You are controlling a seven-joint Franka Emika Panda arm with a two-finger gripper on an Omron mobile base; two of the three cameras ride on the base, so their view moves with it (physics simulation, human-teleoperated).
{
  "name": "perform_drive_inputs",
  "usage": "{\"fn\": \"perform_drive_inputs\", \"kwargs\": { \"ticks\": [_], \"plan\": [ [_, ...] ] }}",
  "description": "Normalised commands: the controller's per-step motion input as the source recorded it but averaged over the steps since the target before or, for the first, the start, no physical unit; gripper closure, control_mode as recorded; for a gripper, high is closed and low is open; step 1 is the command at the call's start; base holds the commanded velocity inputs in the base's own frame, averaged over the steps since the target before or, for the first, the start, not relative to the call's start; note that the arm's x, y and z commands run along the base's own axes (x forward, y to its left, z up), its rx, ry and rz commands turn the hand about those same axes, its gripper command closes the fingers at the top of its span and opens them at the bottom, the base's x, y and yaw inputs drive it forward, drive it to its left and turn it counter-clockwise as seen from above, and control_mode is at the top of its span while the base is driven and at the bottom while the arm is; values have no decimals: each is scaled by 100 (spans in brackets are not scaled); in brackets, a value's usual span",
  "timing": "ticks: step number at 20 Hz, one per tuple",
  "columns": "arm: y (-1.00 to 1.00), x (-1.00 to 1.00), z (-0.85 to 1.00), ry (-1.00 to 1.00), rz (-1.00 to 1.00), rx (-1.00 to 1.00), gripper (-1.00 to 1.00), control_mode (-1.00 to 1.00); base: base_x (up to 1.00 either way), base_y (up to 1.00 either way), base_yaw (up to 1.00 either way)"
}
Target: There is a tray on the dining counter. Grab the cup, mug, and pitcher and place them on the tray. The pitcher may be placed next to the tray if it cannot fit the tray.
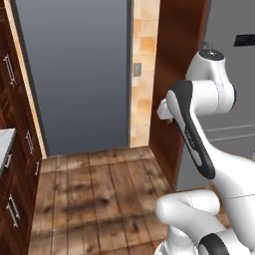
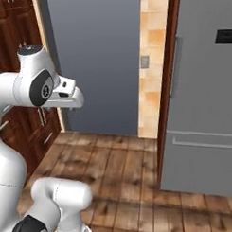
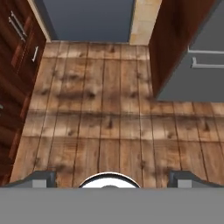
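The tray, dining counter, cup, mug and pitcher are out of view. My gripper (image 3: 113, 178) points down at a bare plank floor (image 3: 109, 109). Its two dark fingertips (image 3: 43, 178) stand far apart at the bottom of the hand view, open, with nothing between them. In the base views the white arm is folded high, with the hand (image 2: 70, 96) held in front of a grey doorway.
A grey door panel (image 1: 74, 74) fills the wall ahead. Dark wood cabinets (image 1: 15, 149) with metal handles line the left side. A steel fridge (image 2: 203, 110) framed by a reddish wood panel (image 1: 174, 60) stands on the right. Open floor lies between them.
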Motion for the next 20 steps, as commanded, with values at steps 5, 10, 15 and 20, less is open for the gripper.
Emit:
{"fn": "perform_drive_inputs", "kwargs": {
  "ticks": [5, 10, 15, 20],
  "plan": [
    [0, 0, 0, 0, 0, 0, -100, 100, 100, 8, 41],
    [0, 0, 0, 0, 0, 0, -100, 100, 100, 5, 52],
    [0, 0, 0, 0, 0, 0, -100, 100, 79, 22, 53],
    [0, 0, 0, 0, 0, 0, -100, 100, 13, 52, 53]
  ]
}}
